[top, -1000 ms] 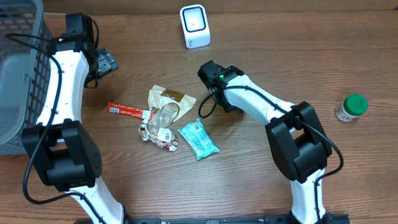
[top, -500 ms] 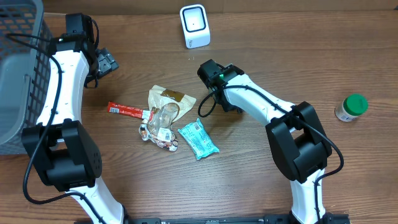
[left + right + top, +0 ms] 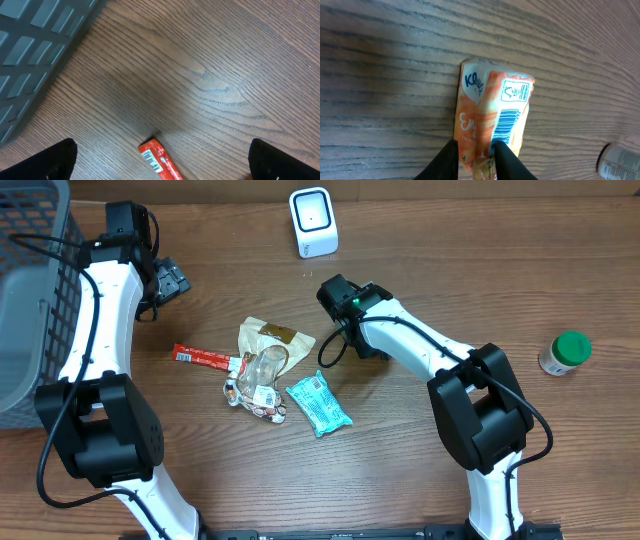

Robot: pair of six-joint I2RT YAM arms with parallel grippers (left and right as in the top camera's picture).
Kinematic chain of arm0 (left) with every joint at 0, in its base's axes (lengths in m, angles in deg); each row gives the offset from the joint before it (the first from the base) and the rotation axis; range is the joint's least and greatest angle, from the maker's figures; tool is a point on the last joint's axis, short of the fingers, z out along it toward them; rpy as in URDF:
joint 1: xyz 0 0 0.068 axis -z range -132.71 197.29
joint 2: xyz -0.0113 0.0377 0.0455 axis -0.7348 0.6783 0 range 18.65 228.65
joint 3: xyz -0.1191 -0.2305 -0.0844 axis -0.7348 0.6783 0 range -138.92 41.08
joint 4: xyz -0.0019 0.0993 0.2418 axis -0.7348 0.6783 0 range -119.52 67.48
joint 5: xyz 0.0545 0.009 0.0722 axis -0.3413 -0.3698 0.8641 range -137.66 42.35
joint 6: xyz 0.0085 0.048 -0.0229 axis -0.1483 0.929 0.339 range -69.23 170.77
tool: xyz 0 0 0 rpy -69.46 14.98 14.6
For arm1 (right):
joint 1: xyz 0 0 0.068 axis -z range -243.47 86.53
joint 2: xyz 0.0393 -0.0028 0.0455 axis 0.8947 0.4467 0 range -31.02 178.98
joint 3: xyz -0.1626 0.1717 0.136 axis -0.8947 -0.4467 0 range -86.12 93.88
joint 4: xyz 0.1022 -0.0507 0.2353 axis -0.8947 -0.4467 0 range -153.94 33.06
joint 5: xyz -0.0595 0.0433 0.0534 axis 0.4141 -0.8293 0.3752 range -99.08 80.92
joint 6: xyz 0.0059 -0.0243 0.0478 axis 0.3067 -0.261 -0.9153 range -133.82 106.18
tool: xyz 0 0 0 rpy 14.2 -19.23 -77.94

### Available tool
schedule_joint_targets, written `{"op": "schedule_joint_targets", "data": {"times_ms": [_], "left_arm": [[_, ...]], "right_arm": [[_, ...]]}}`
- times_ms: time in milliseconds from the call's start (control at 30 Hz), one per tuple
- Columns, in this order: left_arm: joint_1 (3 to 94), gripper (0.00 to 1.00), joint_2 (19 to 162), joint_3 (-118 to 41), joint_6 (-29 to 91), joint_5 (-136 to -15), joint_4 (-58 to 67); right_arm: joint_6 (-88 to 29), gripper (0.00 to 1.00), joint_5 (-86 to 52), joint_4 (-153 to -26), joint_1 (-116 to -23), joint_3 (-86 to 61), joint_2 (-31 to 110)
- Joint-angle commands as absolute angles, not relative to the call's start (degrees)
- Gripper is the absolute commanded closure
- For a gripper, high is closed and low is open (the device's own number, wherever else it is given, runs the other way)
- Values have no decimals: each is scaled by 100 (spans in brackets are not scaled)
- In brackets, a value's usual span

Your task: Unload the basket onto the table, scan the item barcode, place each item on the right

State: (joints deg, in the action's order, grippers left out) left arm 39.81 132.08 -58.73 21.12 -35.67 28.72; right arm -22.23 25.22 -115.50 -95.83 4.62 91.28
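An orange and white tissue packet (image 3: 492, 115) with a blue barcode facing up is pinched at its near end by my right gripper (image 3: 476, 161), which is shut on it just above the wood. In the overhead view the packet is hidden under the right gripper (image 3: 368, 348), which sits below and to the right of the white scanner (image 3: 313, 222). My left gripper (image 3: 170, 280) is open near the basket. In its wrist view the left gripper (image 3: 162, 162) has its jaws far apart, with the end of a red bar (image 3: 159, 160) on the table between them.
A grey basket (image 3: 30, 290) stands at the left edge. Mid-table lie the red bar (image 3: 205, 357), a tan packet (image 3: 272, 335), a clear wrapper (image 3: 258, 380) and a teal packet (image 3: 320, 403). A green-capped bottle (image 3: 566, 352) stands at the far right.
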Motion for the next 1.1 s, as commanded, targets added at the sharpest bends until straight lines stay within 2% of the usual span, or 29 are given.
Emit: {"op": "schedule_joint_targets", "data": {"times_ms": [0,300,467,533,600,667,900,1067], "left_arm": [[4022,0,13177,-6000,2075,-3591,2868],[4022,0,13177,-6000,2075,-3588,2870],[4022,0,13177,-6000,2075,-3591,2870],[4022,0,13177,-6000,2075,-3591,2870],[4022,0,13177,-6000,2077,-3588,2870],[4022,0,13177,-6000,2075,-3588,2868],[4022,0,13177,-6000,2075,-3588,2870],[4022,0,13177,-6000,2075,-3588,2870]], "right_arm": [[-2277,75,2511,-11552,-9609,760,8910],[-2277,74,2564,-11576,-9609,880,8907],[-2284,67,2566,-11743,-9548,1354,8890],[-2286,48,2385,-11869,-9482,1625,8870],[-2286,16,2157,-11985,-9393,1824,8864],[-2288,0,1880,-12092,-9270,1955,8864],[-2282,0,-89,-12407,-8505,1981,8862],[-2282,0,-942,-12499,-7987,1918,8862]]}}
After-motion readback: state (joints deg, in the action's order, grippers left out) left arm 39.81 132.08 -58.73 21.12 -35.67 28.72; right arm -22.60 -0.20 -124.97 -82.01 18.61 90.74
